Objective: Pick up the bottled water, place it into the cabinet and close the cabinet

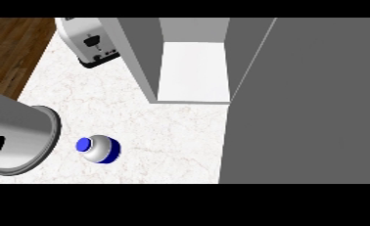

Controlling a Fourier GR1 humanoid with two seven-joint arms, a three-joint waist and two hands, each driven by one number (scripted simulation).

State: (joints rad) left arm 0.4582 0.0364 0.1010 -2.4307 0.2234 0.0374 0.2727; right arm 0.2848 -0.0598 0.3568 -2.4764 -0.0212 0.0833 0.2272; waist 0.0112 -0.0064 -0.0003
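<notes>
As seen from the head view, the bottled water (98, 149) stood upright on the pale marbled worktop (159, 132), low and to the left. Its blue cap (84, 145) faced the camera above a white, rounded body with a blue band. Nothing touched the bottle, and bare worktop lay all round it.

The cabinet (194, 71) stood open further back, well apart from the bottle. Its white inner floor showed between a grey left wall (139, 56) and a broad grey panel (296, 102) that filled the right side of the view. This panel looked like the swung-out door, though that could not be told for certain. Nothing lay inside the cabinet where its floor was visible.

A white toaster (90, 44) with dark slots sat at the back left of the worktop, just beside the cabinet's left wall. Dark wooden floor (18, 44) showed beyond the worktop's left edge.

A large grey cylinder (25, 139) entered from the left edge, near the bottle but apart from it. Whether it was a forearm could not be told.

Neither robot hand appeared in the view, so whether either was spread or closed could not be told.
</notes>
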